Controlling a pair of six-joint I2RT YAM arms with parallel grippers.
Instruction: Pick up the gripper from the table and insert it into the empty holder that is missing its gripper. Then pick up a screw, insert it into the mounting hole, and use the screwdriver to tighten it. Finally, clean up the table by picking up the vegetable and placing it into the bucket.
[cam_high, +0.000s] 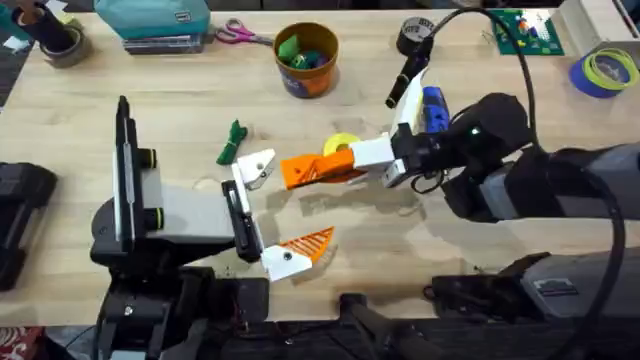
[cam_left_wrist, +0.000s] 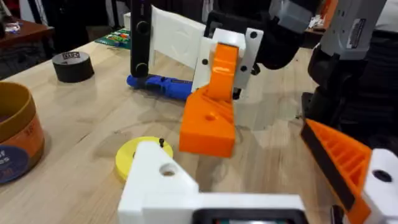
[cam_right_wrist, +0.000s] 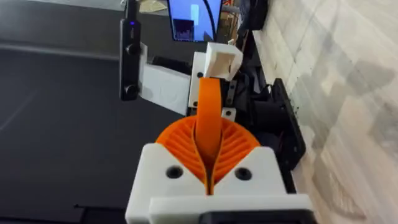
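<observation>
My right gripper (cam_high: 322, 168) is shut on the loose orange gripper (cam_right_wrist: 209, 115), its ribbed pads (cam_right_wrist: 177, 146) clamping the wedge from both sides. The wedge (cam_left_wrist: 208, 124) points at the white holder (cam_high: 258, 168) on my left arm, and its far end is still short of the holder (cam_right_wrist: 222, 61). My left gripper (cam_high: 283, 210) stands open, with the bare holder (cam_left_wrist: 163, 180) on one side and an orange-padded finger (cam_left_wrist: 345, 158) on the other. A blue screwdriver (cam_high: 433, 108) lies behind the right wrist. A green vegetable (cam_high: 233, 143) lies left of the holder. The orange bucket (cam_high: 307, 58) stands at the back.
A flat yellow disc (cam_left_wrist: 138, 155) with a small dark screw (cam_left_wrist: 161, 142) on it lies just behind the wedge. A black tape roll (cam_high: 415, 35), scissors (cam_high: 240, 35), a teal box (cam_high: 155, 20) and a blue tape roll (cam_high: 605, 70) line the far edge.
</observation>
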